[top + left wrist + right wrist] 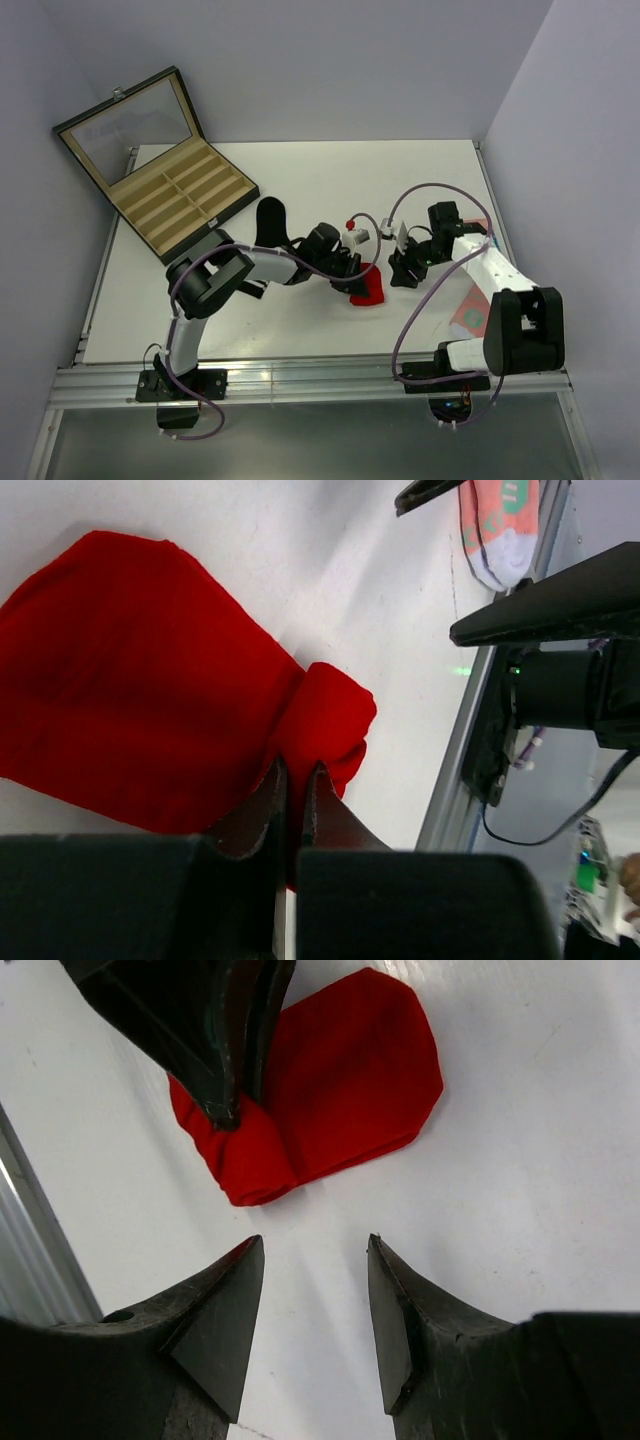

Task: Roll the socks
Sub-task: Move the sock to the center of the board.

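Your left gripper (295,777) is down on the red fabric sock (130,680), which lies on the white table (300,180) just in front of the middle, between your two arms. One end of that sock is turned over into a short, thick roll. The rest lies flat and spreads away from the roll. The left fingers (262,810) stand drawn almost together at the roll, with only a thin slit between them and red cloth showing in that slit. They look pinched on the rolled end. From the right wrist view you see the same dark fingertips pressed on the roll at the sock's near edge.

Your right gripper (313,1247) hangs just beside the red sock's rolled end, apart from it. Its jaws are partly open, with nothing between them but bare table.

In the top view the left gripper (350,277) and the right gripper (403,268) face each other across the red sock (370,291).

The black fabric sock (270,221) lies flat behind your left arm, well apart from the red one and partly hidden by the arm. Its cuff cannot be made out.

A salmon-pink sock with green and white patches (500,530) lies near the table's right edge, under your right arm. A black-edged compartment box (185,200) sits at the far left corner, its glass-paned lid (130,128) raised.
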`<move>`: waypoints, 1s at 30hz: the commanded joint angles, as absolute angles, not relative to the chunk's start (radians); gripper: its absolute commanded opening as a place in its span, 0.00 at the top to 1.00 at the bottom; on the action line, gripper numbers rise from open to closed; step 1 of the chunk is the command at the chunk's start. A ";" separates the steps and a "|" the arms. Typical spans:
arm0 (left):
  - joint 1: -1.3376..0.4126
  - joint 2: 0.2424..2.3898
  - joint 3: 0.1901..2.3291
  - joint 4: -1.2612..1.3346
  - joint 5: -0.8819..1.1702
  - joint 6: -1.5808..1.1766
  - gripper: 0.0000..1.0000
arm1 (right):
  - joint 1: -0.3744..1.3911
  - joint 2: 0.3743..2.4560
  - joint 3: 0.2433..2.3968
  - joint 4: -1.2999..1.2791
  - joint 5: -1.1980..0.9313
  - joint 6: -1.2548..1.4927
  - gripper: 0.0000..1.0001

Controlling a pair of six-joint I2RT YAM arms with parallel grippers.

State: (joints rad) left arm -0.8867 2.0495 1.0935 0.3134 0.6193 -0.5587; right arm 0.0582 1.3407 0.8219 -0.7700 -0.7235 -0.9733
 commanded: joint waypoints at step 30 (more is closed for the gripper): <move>-0.830 2.249 1.207 -0.244 0.699 -0.565 1.00 | 0.505 1.124 0.604 -0.574 -0.500 -1.025 0.48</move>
State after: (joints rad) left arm -0.8303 2.1464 1.2533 -0.0303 0.8585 -0.6331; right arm 0.4664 1.1557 0.6201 -0.6239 -0.5461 -1.0447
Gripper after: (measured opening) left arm 0.060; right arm 0.519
